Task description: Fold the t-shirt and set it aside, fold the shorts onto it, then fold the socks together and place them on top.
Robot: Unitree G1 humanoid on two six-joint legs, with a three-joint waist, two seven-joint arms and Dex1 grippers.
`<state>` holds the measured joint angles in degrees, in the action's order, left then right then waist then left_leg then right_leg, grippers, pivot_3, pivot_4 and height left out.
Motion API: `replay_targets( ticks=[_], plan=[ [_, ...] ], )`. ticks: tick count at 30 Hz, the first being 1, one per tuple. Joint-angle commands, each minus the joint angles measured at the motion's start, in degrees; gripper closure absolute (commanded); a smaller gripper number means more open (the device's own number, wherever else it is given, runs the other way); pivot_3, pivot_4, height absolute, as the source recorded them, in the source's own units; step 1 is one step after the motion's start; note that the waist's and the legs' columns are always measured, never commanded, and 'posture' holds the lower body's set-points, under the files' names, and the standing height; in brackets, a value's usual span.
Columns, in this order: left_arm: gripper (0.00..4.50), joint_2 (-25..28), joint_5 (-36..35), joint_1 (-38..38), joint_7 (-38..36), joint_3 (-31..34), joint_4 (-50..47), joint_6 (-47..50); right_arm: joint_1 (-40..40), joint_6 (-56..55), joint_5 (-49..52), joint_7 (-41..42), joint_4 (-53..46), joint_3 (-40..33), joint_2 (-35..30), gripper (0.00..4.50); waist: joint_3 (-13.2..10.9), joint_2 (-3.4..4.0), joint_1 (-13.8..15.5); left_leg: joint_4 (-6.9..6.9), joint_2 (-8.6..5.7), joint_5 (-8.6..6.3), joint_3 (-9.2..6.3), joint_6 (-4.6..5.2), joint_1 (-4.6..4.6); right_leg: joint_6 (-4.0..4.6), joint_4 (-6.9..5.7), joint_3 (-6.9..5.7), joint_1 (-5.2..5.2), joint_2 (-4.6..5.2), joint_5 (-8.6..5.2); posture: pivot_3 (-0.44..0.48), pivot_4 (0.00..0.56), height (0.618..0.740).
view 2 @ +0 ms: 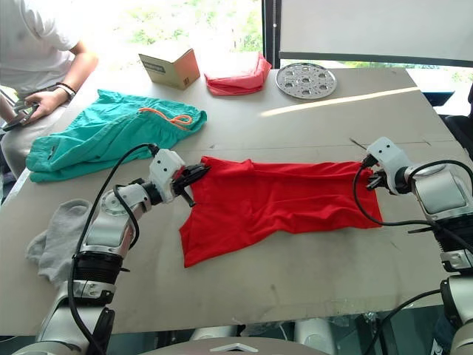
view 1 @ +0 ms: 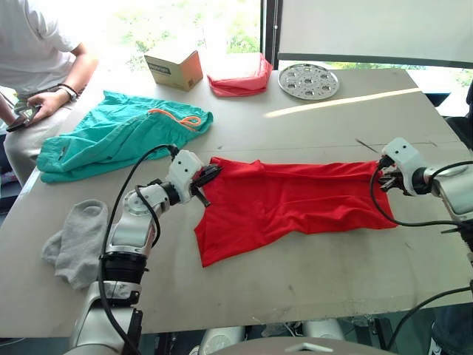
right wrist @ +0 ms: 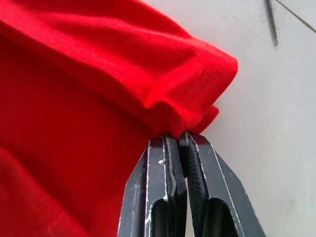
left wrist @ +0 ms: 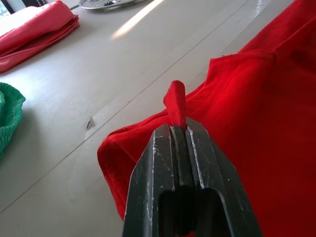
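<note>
My left gripper [view 1: 208,176] and right gripper [view 1: 383,177] each pinch an end of the t-shirt [view 1: 288,203], its long axis stretched straight between them, shorts [view 1: 118,137] beyond its left end.

Pale grey-beige table [view 1: 310,274] fills foreground, surface matte, faint seam lines across it. Bright sunlight stripe [view 1: 344,101] slants over far right part. Behind table, large window [view 1: 192,22], overexposed, green foliage outside. Dark vertical frame post [view 1: 270,33] splits it; right of post, white blind or panel [view 1: 377,29]. Person [view 1: 37,52] in white shirt seated at far left corner, device in hands. Dark floor strip below near table edge.
</note>
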<state>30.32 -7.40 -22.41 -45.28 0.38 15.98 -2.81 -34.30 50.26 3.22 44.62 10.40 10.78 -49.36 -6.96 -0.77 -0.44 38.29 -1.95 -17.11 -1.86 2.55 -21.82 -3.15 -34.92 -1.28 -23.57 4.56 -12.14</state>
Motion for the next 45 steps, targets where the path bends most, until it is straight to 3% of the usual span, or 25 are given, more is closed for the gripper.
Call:
replay_targets(
  ticks=[1, 5, 6, 7, 11, 13, 14, 16, 19, 25, 32, 38, 45],
  plan=[
    [4.50, 1.9, 1.4, -0.1, -1.3, -0.1, 0.7, -5.3, 2.1, 2.3, 0.6, 0.8, -4.6, -2.3, -2.1, 4.33, 0.0, 0.00, 0.0, -0.01, 0.01, 0.00, 0.00, 0.00, -0.01, 0.00, 0.00, 0.00, -0.01, 0.00, 0.00, 0.000, 0.150, 0.740],
    [4.50, 4.0, -1.2, 2.6, -5.9, 0.3, 1.0, -3.1, 4.7, 1.4, 1.2, 2.2, -7.3, -2.7, -3.6, 4.33, 0.0, 0.02, -0.2, 0.01, 0.01, 0.00, 0.02, 0.00, 0.00, 0.00, 0.00, 0.02, -0.01, 0.00, 0.00, 0.000, 0.150, 0.740],
    [3.79, 4.0, -2.9, 2.8, -5.0, 2.1, 0.4, -0.5, 6.2, 3.1, 2.9, 4.1, -10.5, -3.6, -5.0, 3.77, 0.0, 0.03, -0.2, 0.01, 0.01, 0.00, 0.03, 0.00, 0.02, 0.00, 0.00, 0.02, 0.00, -0.01, 0.00, 0.000, 0.150, 0.740],
    [3.55, 3.9, -4.0, 2.8, -4.2, 3.4, 0.0, 1.2, 7.3, 4.4, 4.3, 5.4, -12.8, -4.4, -6.0, 3.53, 0.0, 0.06, 0.0, 0.00, 0.01, 0.00, 0.03, 0.01, 0.01, 0.00, 0.00, 0.01, 0.00, -0.01, 0.00, 0.000, 0.150, 0.740],
    [1.67, 5.2, -16.9, 3.7, -5.0, 9.6, -8.0, 21.6, 9.4, 8.1, 8.2, 5.9, -20.6, -9.9, -7.8, 1.60, 0.0, 0.05, 0.0, 0.03, 0.04, -0.03, -0.09, 0.06, -0.04, 0.00, 0.00, -0.06, 0.00, 0.00, 0.00, 0.000, 0.150, 0.740],
    [1.78, 5.5, -26.7, 3.3, -3.1, 13.5, -13.4, 35.9, 7.6, 12.3, 13.8, 5.7, -23.5, -15.6, -4.0, 1.70, 0.0, 0.03, -0.2, 0.05, 0.04, -0.07, -0.08, 0.11, -0.06, -0.01, -0.03, -0.02, 0.00, 0.00, 0.00, 0.000, 0.150, 0.740],
    [2.08, 5.2, -29.9, 2.7, -1.4, 14.7, -15.1, 41.2, 7.0, 13.7, 16.0, 5.2, -24.2, -17.5, -1.9, 1.99, 0.0, 0.01, -0.3, 0.06, 0.04, -0.07, -0.08, 0.12, -0.05, -0.01, -0.03, 0.00, 0.01, 0.00, 0.00, 0.000, 0.150, 0.740],
    [2.92, 4.6, -33.3, 1.1, 1.6, 15.1, -16.4, 49.4, 7.0, 11.9, 15.9, 3.1, -23.8, -16.7, 1.2, 2.79, 0.1, -0.09, -0.2, 0.07, 0.04, -0.07, -0.09, 0.12, 0.01, -0.02, -0.02, 0.06, 0.04, -0.01, 0.01, 0.000, 0.150, 0.740],
    [4.47, 2.2, -33.9, -3.0, 7.4, 14.8, -14.5, 55.2, 5.7, 7.4, 12.9, -0.3, -20.3, -11.8, 5.2, 4.34, 0.1, -0.15, 0.2, 0.06, -0.02, -0.07, -0.14, 0.12, 0.04, -0.03, -0.06, -0.03, 0.06, -0.21, 0.01, 0.000, 0.150, 0.740],
    [4.50, 1.1, -28.8, -8.8, 14.0, 12.2, -7.3, 57.9, 0.3, 2.4, 8.4, -3.7, -11.0, -3.5, 11.2, 4.46, 0.1, -0.15, -0.2, 0.09, -0.13, -0.05, -0.10, 0.09, 0.07, -0.03, -0.09, 0.02, -0.01, -0.32, 0.01, 0.000, 0.150, 0.740],
    [4.50, 3.3, -25.6, -9.3, 10.4, 7.7, -5.3, 58.4, 0.6, 1.5, 7.7, -3.2, -9.1, -1.7, 13.0, 4.46, 0.1, -0.13, -0.4, 0.04, -0.10, 0.00, -0.19, -0.01, 0.10, -0.03, -0.49, 0.03, -0.10, -0.40, 0.01, 0.000, 0.150, 0.740],
    [4.50, 6.5, -27.3, -7.9, 0.3, 4.1, -7.7, 60.5, 2.9, 2.6, 7.7, -3.4, -11.5, -1.8, 12.7, 4.46, 0.1, -0.13, -0.3, 0.06, -0.17, 0.00, -0.15, -0.01, 0.10, -0.03, -0.47, 0.22, -0.09, -0.40, 0.01, 0.000, 0.150, 0.740],
    [4.50, 16.6, -25.4, 0.7, -15.8, 0.1, -14.5, 52.1, 4.6, 3.0, 8.2, -4.0, -14.1, -2.2, 13.3, 4.46, 0.1, -0.08, -0.5, -0.09, -0.09, -0.01, -0.15, -0.02, 0.16, -0.01, -0.46, 0.50, -0.18, -0.43, 0.00, 0.000, 0.150, 0.740]
  ],
)
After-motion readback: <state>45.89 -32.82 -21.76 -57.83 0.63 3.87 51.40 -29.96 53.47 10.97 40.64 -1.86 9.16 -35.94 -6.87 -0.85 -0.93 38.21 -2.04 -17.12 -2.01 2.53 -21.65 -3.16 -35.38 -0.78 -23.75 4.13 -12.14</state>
